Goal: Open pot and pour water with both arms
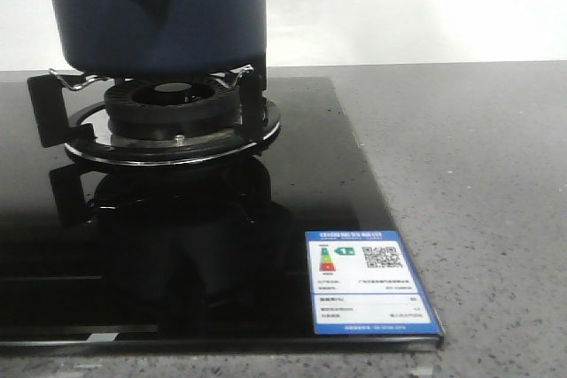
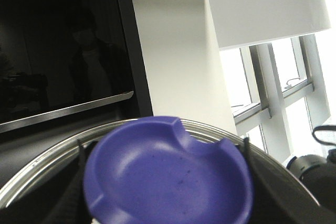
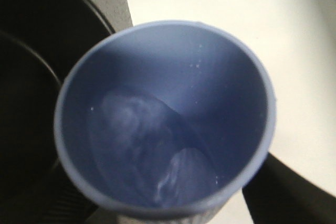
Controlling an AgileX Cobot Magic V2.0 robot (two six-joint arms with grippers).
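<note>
The bench (image 1: 478, 174) is a grey speckled stone top, and a glossy black glass hob panel (image 1: 337, 183) is set into it, covering the near left part and ending short of the right edge. A white-and-blue energy label (image 1: 368, 281) is stuck on the panel's near right corner. A round black burner (image 1: 173, 112) with a chrome ring sits toward the far left of the bench, and its wire pan supports carry the pot (image 1: 159, 11), dark navy blue, with its tapered side stub and round hole facing the front; the pot's top is cut off by the edge of the front view. Behind the bench the wall is plain white. No arm appears in the front view. The left wrist view looks upward at a room with a white pillar, bright windows (image 2: 273, 93) and a dark glossy panel; close to the lens is the lid's blurred purple-blue knob in front of its metal rim, flanked by dark end effector parts, though whether the left end effector is clenched on it I cannot tell. The right wrist view is filled by a pale blue cup (image 3: 168, 119), seen mouth-on, with water glinting inside; the right end effector's dark fingers show at either side of the cup, holding it.
</note>
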